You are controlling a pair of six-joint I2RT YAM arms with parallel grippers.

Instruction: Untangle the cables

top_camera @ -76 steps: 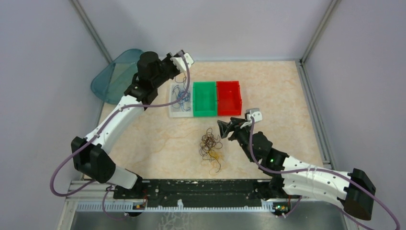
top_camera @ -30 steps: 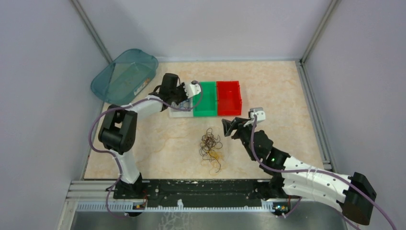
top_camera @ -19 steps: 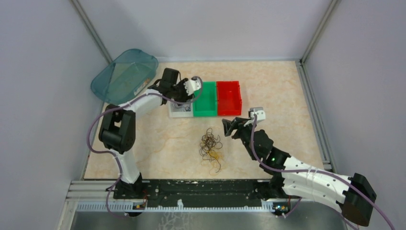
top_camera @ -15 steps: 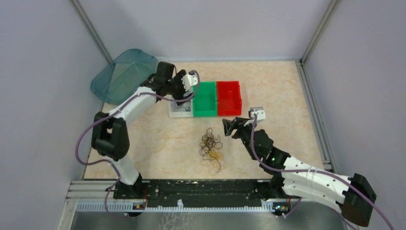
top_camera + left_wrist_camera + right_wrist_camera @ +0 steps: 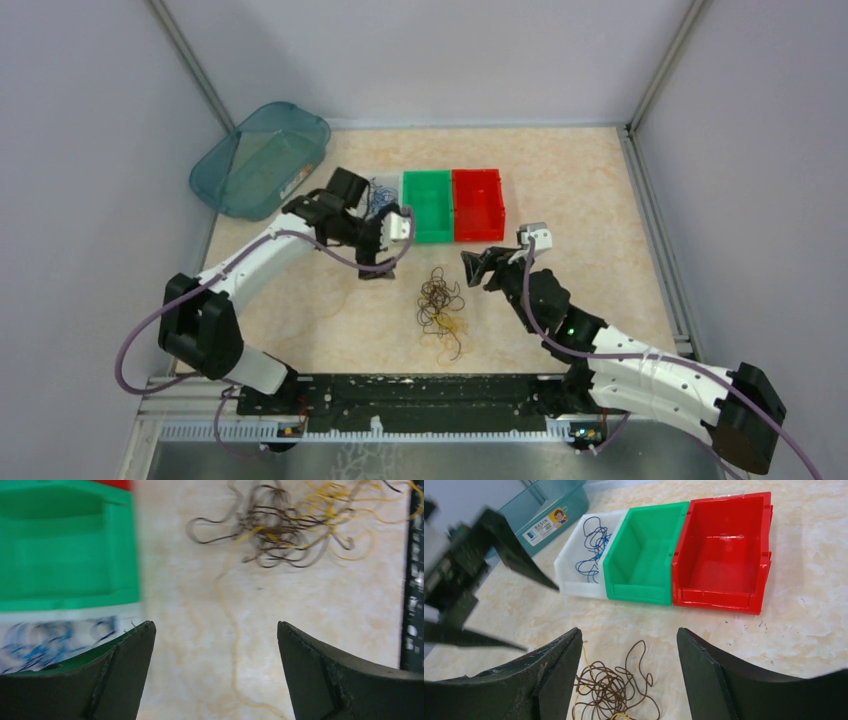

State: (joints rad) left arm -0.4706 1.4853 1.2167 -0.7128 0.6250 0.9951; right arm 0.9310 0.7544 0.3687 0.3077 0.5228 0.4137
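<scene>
Lying on the table (image 5: pixel 590 190): a tangle of dark brown and yellow cables (image 5: pixel 440 305), loose, in front of the bins and between the two grippers.
Tangle, left wrist view: brown loops with yellow strands mixed through them (image 5: pixel 280 525); one yellow strand (image 5: pixel 231 630) trails from it across the table and runs under the gap between the fingers.
Tangle, right wrist view: brown coils (image 5: pixel 611 690) on the table just below the fingers, a bit of yellow at the bottom edge.
Blue cables (image 5: pixel 594 542): bunched inside the white bin (image 5: pixel 574 582), apart from the tangle; in the top view they show beside the left arm (image 5: pixel 378 195).
Bins: white, green (image 5: pixel 636 592) and red (image 5: pixel 719 597) side by side, touching, in that order from left to right; green and red hold no cables.
Basin (image 5: pixel 215 185): teal, at the far left corner, near the white bin but not touching it.
Left gripper (image 5: pixel 214 625): jaws spread wide, nothing between them; it hangs over bare table at the near edge of the white and green bins, left of the tangle (image 5: pixel 372 260).
Right gripper (image 5: pixel 629 630): jaws parted, nothing held; it sits just right of the tangle (image 5: pixel 477 268), pointing towards the bins.
Contact: neither gripper touches a cable.
</scene>
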